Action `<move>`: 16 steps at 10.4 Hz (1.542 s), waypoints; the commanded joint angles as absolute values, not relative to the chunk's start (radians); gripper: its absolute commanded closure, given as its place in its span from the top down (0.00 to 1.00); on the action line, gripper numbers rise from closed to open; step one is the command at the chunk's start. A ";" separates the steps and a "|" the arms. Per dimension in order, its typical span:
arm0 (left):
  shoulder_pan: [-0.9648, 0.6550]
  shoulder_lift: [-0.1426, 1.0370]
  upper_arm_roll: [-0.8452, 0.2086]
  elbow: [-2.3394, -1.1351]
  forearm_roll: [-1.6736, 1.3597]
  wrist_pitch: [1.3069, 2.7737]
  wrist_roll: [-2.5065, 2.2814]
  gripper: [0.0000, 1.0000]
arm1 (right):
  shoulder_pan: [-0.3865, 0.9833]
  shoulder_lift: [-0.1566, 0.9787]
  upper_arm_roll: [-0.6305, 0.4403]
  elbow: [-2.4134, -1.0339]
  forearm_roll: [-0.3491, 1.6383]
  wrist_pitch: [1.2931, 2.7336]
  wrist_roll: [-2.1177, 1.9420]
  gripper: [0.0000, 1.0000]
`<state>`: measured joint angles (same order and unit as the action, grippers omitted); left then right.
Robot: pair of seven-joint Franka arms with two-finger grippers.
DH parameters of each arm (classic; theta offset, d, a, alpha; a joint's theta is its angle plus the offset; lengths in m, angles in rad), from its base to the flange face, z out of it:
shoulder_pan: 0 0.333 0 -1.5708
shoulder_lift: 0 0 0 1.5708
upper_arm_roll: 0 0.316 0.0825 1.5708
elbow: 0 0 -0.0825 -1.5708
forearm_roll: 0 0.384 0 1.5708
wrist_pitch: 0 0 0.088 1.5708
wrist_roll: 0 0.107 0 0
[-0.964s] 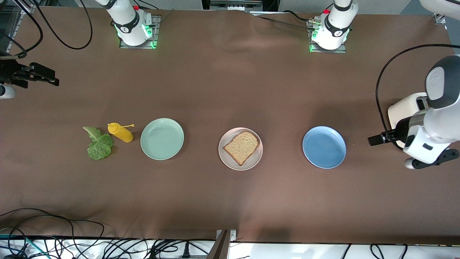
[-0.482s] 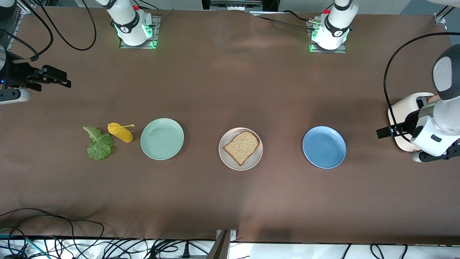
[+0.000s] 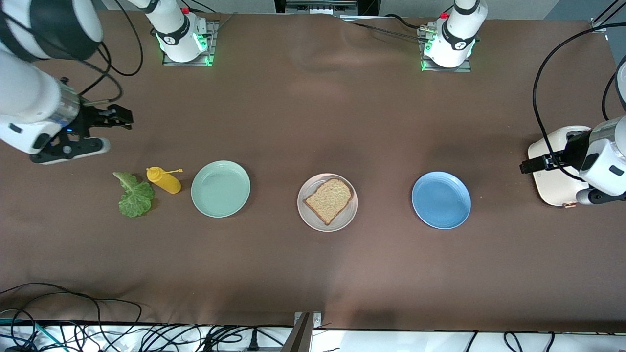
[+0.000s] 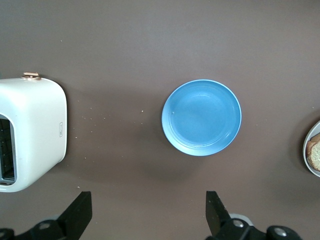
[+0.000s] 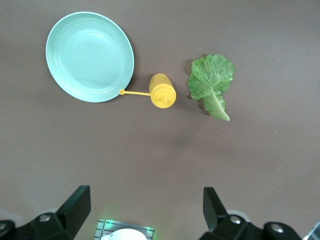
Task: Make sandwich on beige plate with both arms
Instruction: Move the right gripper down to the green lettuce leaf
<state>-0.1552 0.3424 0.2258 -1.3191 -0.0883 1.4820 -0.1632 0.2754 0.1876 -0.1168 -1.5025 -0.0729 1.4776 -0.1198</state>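
The beige plate (image 3: 345, 215) sits mid-table between the other two plates, and its edge shows in the left wrist view (image 4: 307, 150). One brown bread slice (image 3: 328, 199) lies flat on it. The green lettuce leaf (image 3: 134, 196) (image 5: 211, 80) lies on the cloth toward the right arm's end. My right gripper (image 3: 123, 117) (image 5: 146, 202) hangs open and empty over bare cloth near the leaf and bottle. My left gripper (image 3: 527, 166) (image 4: 148, 202) is open and empty, up over the cloth beside the toaster.
A mint-green plate (image 3: 220, 188) (image 5: 90, 56) and a yellow squeeze bottle (image 3: 165, 180) (image 5: 162, 91) standing upright sit beside the lettuce. A blue plate (image 3: 441, 200) (image 4: 201, 117) and a white toaster (image 3: 555, 171) (image 4: 30, 132) stand toward the left arm's end.
The right arm has swung in from the table's end toward the bottle and lettuce. The left gripper has drawn away from the blue plate toward the toaster. Both stay open.
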 commanded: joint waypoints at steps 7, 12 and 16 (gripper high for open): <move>-0.155 0.316 0.226 -1.316 -0.077 1.488 -0.117 1.00 | -0.038 0.345 -0.005 -1.574 -0.011 1.701 -0.503 1.00; -0.176 0.314 0.213 -1.292 -0.075 1.486 -0.129 1.00 | -0.133 0.556 0.031 -1.632 -0.002 1.989 -0.751 1.00; -0.192 0.316 0.222 -1.278 -0.072 1.488 -0.129 1.00 | -0.161 0.644 0.057 -1.632 0.015 2.077 -0.854 1.00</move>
<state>-0.1830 0.3253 0.2162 -1.2830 -0.0865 1.4882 -0.1368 -0.1354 0.6255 0.0317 -1.6377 -0.0041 2.0549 -0.8047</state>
